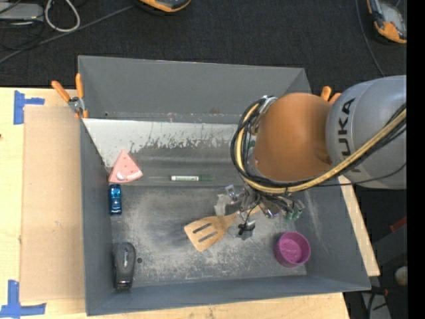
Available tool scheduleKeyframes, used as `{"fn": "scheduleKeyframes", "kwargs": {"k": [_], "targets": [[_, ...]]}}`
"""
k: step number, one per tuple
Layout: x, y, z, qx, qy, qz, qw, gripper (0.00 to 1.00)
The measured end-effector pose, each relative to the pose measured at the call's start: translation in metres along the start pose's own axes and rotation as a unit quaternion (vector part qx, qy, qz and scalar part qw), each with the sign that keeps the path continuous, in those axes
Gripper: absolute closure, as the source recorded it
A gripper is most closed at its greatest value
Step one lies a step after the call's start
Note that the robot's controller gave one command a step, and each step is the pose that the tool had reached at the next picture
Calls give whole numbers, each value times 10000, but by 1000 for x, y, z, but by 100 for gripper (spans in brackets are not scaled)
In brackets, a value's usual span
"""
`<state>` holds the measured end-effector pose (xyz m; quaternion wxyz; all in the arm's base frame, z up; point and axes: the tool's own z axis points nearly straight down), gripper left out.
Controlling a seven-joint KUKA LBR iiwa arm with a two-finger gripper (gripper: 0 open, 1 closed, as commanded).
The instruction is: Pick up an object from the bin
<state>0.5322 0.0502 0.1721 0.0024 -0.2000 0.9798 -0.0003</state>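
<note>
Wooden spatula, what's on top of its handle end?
The gripper hangs over the spatula's handle end. The slotted blade lies bare on the bin floor; the handle's tip is covered by the gripper.

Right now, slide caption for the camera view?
Gripper over the handle of a slotted wooden spatula in the grey metal bin, round purple cup beside it.

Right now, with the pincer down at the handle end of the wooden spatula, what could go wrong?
1. The pincer is at the handle end of the wooden slotted spatula, away from its wide head. Lifted from there, the spatula might tilt or slip out.
2. The purple cup stands close by, so a sideways move could knock it.
3. The orange wrist cover overhangs the contact, so the grasp is hard to check.
</note>
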Motion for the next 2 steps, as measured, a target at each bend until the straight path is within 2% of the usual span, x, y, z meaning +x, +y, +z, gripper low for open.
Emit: {"fn": "scheduleKeyframes", "kwargs": {"k": [1, 2], "targets": [[1, 1, -44, -10, 26, 10, 10000, 100], [-1, 0, -82, 2, -10, 12, 10000, 100]]}}
